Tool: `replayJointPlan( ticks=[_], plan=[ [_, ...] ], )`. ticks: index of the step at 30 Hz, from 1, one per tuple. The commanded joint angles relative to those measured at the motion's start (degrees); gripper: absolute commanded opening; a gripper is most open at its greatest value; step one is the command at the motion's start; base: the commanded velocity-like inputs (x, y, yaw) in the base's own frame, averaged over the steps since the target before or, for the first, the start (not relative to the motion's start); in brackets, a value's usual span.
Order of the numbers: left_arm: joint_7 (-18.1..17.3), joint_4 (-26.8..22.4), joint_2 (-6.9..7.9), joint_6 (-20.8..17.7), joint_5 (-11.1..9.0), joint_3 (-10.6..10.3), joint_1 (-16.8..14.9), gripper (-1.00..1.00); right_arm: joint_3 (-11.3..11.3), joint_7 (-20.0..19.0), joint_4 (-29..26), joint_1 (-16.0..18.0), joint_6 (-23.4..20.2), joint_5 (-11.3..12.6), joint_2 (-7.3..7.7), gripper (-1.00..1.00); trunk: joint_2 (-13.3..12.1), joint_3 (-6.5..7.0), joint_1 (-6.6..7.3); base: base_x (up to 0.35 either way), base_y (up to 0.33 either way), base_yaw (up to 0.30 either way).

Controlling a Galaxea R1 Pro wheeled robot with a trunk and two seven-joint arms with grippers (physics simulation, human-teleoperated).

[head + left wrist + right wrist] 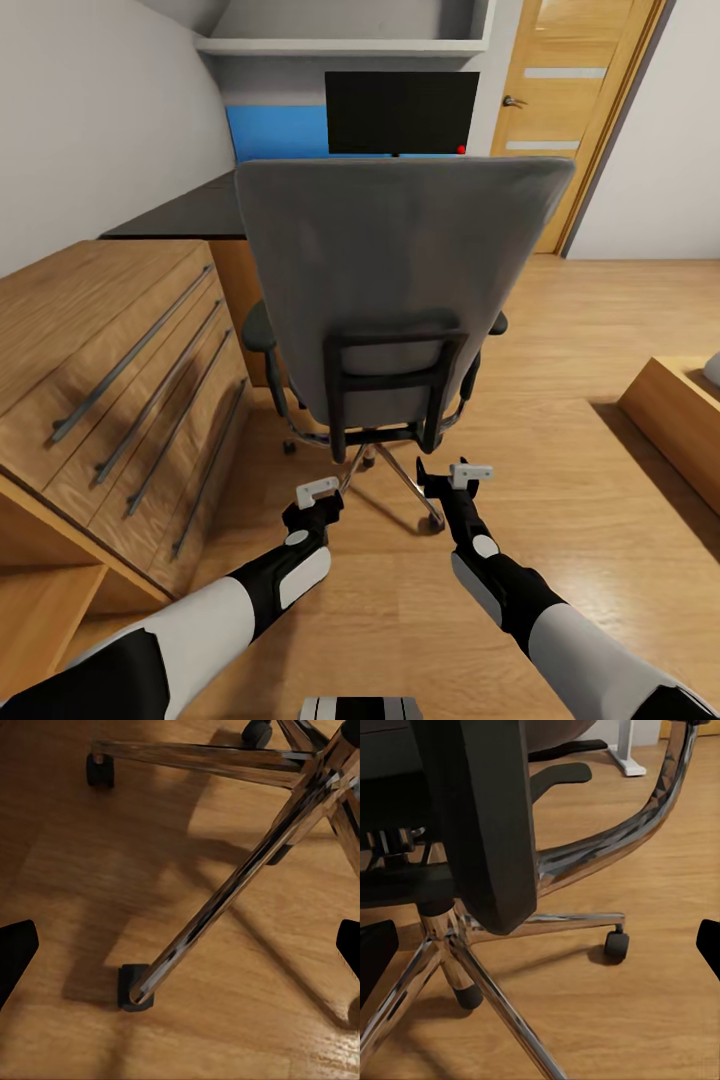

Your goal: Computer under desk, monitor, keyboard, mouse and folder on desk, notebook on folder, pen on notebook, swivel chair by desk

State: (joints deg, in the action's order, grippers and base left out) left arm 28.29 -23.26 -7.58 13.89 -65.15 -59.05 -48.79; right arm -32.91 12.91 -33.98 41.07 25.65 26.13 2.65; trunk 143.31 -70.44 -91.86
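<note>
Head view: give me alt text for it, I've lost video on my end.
The grey back of the swivel chair faces the camera, standing between the robot and the dark desk, where a black monitor sits. The left tool and right tool hover low near the chair's chrome base, both empty. Wooden drawers stand to the left.

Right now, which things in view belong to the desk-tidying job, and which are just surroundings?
Job:
grey swivel chair with chrome base
black flat monitor
dark-topped desk

Surroundings:
wooden drawer chest with metal handles
wooden door
</note>
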Motion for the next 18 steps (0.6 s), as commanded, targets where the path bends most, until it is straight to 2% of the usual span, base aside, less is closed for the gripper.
replayJointPlan(
  ticks=[1,4,18],
  plan=[
    [0.28,-0.03,0.02,0.35,-0.56,-0.94,-0.07,1.0,-0.48,0.45,-0.03,0.06,0.23,0.3,0.07,1.0,0.02,-0.05,0.01,0.017,0.0,0.0],
    [0.28,-0.03,0.02,0.35,-0.58,-1.29,-0.07,1.0,-0.48,0.45,-0.03,0.03,0.21,0.27,0.07,1.0,0.02,-0.05,0.01,0.057,0.0,0.0],
    [0.45,-0.03,0.07,0.35,-0.59,-1.66,-0.07,1.0,-0.48,0.45,-0.12,0.0,0.24,0.24,0.07,1.0,0.02,-0.05,0.01,0.17,-0.024,0.0]
  ],
)
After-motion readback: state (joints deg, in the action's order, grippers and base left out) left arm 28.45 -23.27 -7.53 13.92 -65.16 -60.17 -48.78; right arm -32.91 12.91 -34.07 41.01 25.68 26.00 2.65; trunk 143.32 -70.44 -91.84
